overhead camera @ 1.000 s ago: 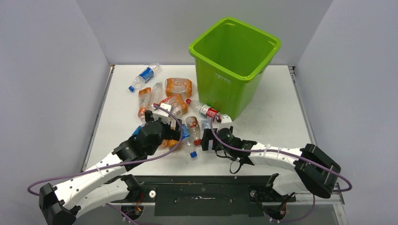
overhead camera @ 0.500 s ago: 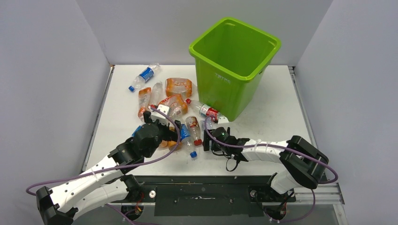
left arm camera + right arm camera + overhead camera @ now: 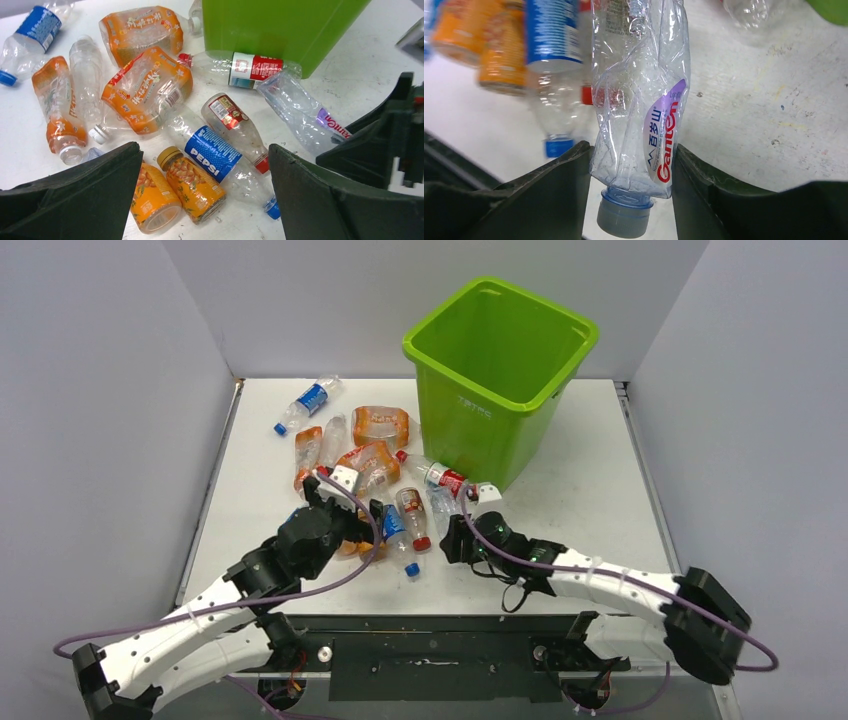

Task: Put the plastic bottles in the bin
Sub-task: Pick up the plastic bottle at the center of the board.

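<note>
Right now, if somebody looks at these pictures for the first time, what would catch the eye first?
The tall bright lime-green plastic bin at the far side of the table stands out first. Left of it lies a heap of crushed clear plastic bottles with orange, blue and red labels. At the heap's near right edge, the right tool grips a clear crushed bottle with a purple label.

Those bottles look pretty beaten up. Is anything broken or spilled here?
The plastic bottles look crushed and lie tumbled on their sides in a heap on the table beside the bin, none upright. The clear Ganten bottle, badly crumpled, sits pinched by the right gripper. No spill shows.
</note>
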Available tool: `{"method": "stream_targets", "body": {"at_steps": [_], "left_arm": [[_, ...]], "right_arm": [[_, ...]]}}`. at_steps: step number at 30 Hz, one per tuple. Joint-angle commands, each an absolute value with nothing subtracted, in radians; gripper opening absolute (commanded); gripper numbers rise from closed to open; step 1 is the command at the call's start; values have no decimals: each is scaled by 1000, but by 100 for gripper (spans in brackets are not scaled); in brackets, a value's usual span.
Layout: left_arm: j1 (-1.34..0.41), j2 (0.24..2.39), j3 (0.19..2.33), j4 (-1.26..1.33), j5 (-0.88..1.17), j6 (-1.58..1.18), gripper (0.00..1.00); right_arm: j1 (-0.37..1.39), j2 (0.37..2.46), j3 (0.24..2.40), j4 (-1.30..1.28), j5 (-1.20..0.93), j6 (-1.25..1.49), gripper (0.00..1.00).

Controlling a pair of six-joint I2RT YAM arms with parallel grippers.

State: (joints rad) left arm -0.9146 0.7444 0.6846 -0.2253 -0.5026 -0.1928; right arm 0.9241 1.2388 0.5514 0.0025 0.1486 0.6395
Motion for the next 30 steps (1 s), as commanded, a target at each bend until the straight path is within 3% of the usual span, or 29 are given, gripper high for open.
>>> {"method": "stream_targets", "body": {"at_steps": [1, 6, 12, 22, 26, 30], "left_arm": [[-932, 676, 668, -116, -414, -95, 96], [-992, 561, 568, 3, -186, 109, 96], [-1083, 494, 497, 75, -3, 338, 96], [-1365, 600, 551, -78, -285, 774, 96], [-1456, 662, 522, 16, -463, 949, 96], [-1465, 713, 522, 93, -507, 1061, 98]], "right_arm": [[933, 1015, 608, -158, 37, 584, 5], [934, 847, 681, -351, -125, 557, 5], [936, 803, 759, -469, -235, 549, 5], [936, 869, 851, -577, -358, 512, 5], [938, 925, 907, -639, -399, 502, 5], [950, 939, 922, -648, -429, 511, 5]]}}
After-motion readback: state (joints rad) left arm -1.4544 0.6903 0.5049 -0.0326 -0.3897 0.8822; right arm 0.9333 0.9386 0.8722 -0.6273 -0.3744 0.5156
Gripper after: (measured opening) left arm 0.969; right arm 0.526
